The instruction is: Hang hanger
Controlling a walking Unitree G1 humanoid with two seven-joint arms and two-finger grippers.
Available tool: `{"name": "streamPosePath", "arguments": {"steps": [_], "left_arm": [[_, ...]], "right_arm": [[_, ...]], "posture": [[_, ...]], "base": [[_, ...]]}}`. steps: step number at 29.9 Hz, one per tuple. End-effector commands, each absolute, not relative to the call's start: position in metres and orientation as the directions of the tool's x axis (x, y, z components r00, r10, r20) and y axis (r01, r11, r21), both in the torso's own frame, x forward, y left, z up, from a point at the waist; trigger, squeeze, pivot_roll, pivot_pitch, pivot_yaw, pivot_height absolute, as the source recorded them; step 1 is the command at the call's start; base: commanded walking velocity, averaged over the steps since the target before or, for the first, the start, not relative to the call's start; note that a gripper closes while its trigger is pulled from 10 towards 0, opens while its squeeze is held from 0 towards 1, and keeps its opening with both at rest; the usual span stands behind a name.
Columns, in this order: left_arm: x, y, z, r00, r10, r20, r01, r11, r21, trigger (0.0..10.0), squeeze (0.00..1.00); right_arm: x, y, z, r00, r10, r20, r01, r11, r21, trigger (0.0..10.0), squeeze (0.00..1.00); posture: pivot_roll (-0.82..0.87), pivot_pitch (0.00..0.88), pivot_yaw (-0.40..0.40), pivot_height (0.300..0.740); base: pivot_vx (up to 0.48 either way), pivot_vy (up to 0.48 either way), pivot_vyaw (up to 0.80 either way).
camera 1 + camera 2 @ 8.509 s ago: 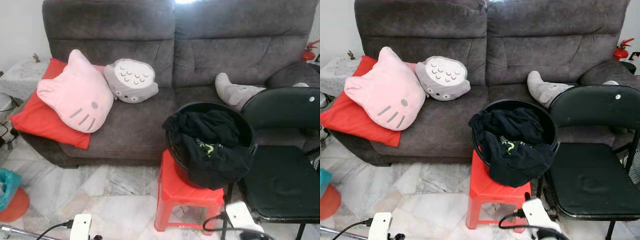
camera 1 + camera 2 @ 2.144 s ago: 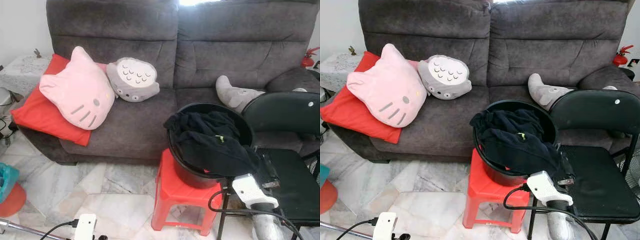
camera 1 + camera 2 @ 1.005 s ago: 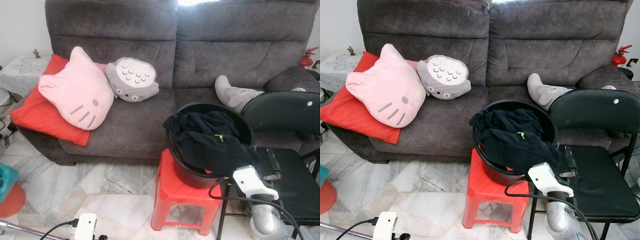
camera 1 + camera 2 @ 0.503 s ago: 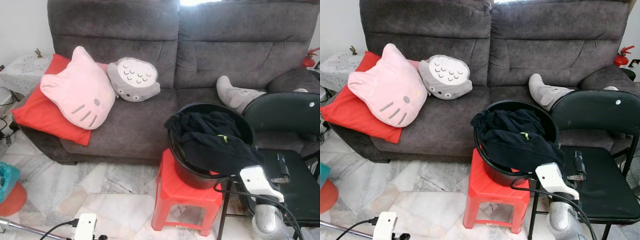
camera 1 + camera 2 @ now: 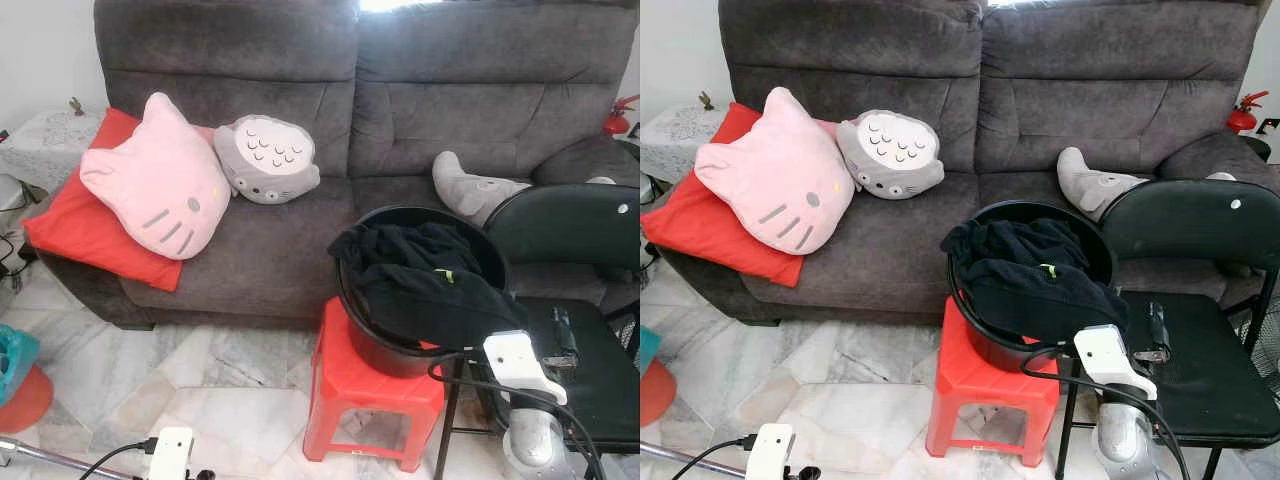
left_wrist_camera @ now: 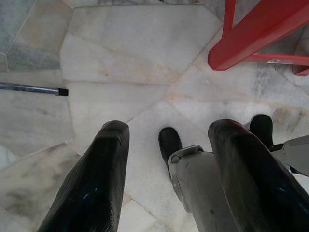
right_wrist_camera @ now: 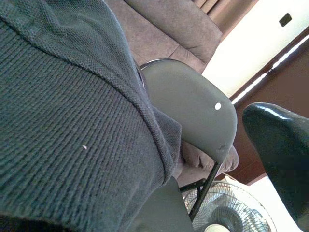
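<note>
A black round basket (image 5: 385, 350) stands on a red plastic stool (image 5: 350, 385). Dark clothes (image 5: 420, 280) fill it and hang over its right rim. My right gripper (image 5: 565, 335) is just past the cloth's right edge, over the seat of a black folding chair (image 5: 600, 380). In the right wrist view one black finger (image 7: 280, 154) stands far out to the side. Dark knit cloth (image 7: 72, 125) lies close to the camera and hides the other finger. My left gripper (image 6: 166, 130) hangs open above the marble floor with nothing in it.
Behind the basket is a grey sofa (image 5: 280, 260) with a pink cat cushion (image 5: 160, 185), a grey plush (image 5: 265, 158), a red cushion (image 5: 65, 230) and a grey soft toy (image 5: 475, 190). A metal rod (image 6: 29, 88) lies on the floor. A fan (image 7: 231, 217) stands behind the chair.
My right arm rose beside the basket, and its gripper has moved right from the cloth's edge over the chair seat. The clothes now hang further over the right rim.
</note>
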State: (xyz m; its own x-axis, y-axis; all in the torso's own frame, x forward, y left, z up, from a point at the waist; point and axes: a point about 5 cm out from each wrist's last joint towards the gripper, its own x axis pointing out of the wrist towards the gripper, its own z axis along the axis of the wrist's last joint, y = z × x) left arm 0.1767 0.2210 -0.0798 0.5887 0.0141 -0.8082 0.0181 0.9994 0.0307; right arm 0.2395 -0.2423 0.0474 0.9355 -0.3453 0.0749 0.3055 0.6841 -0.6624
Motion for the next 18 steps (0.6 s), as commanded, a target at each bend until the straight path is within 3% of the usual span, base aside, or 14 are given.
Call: {"name": "streamPosePath", "arguments": {"steps": [1,18], "left_arm": [[0.1745,0.2224,-0.0806,0.582,0.017,-0.813,0.034,0.998,0.045,10.0,0.0],[0.175,0.2227,-0.0804,0.581,0.015,-0.814,0.033,0.999,0.042,10.0,0.0]], "right_arm": [[0.2399,-0.2418,0.0474,0.935,-0.346,0.071,0.307,0.697,-0.647,0.0,0.0],[0.2378,-0.2487,0.043,0.914,-0.405,0.033,0.328,0.688,-0.647,0.0,0.0]], "posture": [[-0.07,0.0,-0.014,0.74],[-0.07,0.0,-0.011,0.74]], "base": [[0.0,0.0,0.0],[0.0,0.0,0.0]]}}
